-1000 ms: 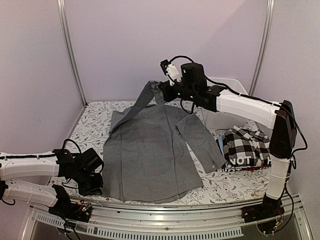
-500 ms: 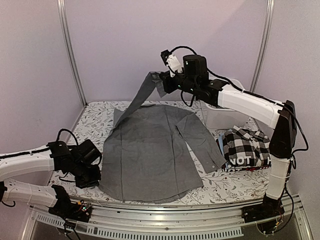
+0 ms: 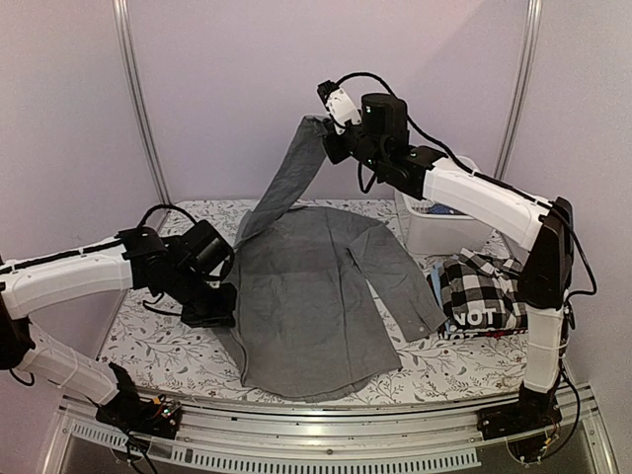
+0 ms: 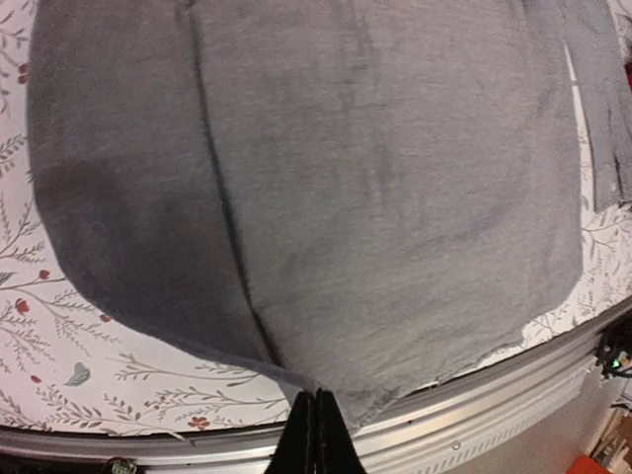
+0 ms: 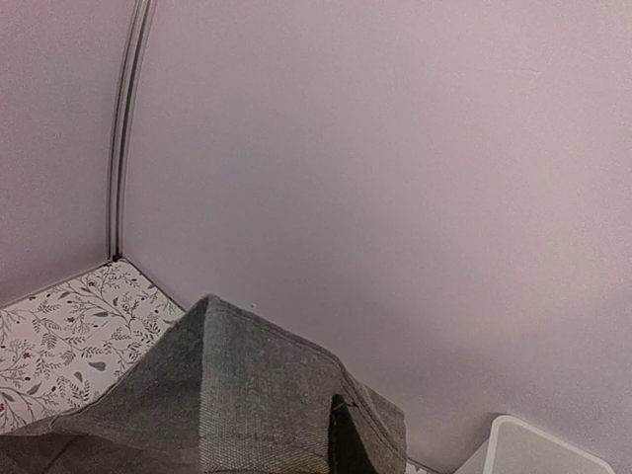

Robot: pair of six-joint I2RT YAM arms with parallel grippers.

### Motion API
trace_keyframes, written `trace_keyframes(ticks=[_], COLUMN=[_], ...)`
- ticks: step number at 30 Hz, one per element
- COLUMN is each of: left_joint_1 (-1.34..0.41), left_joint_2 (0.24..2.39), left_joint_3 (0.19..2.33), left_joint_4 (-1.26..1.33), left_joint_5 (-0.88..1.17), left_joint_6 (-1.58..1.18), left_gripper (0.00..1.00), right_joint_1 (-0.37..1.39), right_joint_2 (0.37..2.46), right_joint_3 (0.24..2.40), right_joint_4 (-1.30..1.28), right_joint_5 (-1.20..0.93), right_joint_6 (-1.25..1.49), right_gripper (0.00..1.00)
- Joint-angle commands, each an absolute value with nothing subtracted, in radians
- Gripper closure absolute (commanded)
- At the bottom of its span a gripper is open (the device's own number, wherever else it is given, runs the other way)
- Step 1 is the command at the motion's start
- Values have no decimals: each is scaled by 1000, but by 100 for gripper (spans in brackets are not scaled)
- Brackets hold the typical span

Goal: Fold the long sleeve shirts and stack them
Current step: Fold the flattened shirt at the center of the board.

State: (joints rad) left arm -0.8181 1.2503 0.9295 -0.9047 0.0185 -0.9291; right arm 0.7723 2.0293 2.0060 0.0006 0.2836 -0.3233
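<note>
Now the left gripper [image 4: 314, 434] pinches the woven grey shirt [image 3: 306, 286] at its hem; the right gripper [image 3: 331, 138] clamps one sleeve [image 3: 286, 183] aloft above the floral tablecloth [image 3: 168, 346].

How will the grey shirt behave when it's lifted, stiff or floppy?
Likely floppy: the grey shirt has its sleeve sagging limply from the right tool. Probably light: the thin cloth lies flat with soft creases. Pulled at its hem by the left tool, it would probably bunch rather than slide whole.

Lab test cell: plain walls [image 3: 227, 89], aluminium rail [image 3: 326, 434], floral tablecloth [image 3: 168, 351].
</note>
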Motion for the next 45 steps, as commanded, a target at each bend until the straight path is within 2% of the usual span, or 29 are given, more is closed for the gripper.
trace_keyframes(ticks=[1,9,23,35,36,38,41,45], left_joint_1=[-871,-961,-1004,-1006,-1006,-1004,-991,-940], left_joint_2=[1371,1561,1671,1714,1718,1714,1701,1664], left_joint_3=[1058,1204,1200,1147,1150,1158,1184,1226], left_joint_4=[-845,-822,-778,-702,-699,-694,-692,-682], left_joint_5=[145,272,401,507,508,507,500,480], left_joint_6=[-767,-651,-575,-578,-578,-585,-587,-595], left_gripper=[100,100,100,100,98,86,75,66], right_joint_1=[744,712,696,716,723,738,755,769], right_joint_2=[2042,2000,1878,1768,1760,1751,1740,1728], right_joint_3=[2038,1976,1758,1600,1588,1565,1526,1462], right_joint_4=[36,19,31,-38,-44,-56,-77,-86], right_joint_5=[346,380,419,230,221,212,189,138], right_joint_6=[-361,-319,-272,-188,-185,-177,-153,-112], right_gripper=[100,100,100,100,100,100,100,100])
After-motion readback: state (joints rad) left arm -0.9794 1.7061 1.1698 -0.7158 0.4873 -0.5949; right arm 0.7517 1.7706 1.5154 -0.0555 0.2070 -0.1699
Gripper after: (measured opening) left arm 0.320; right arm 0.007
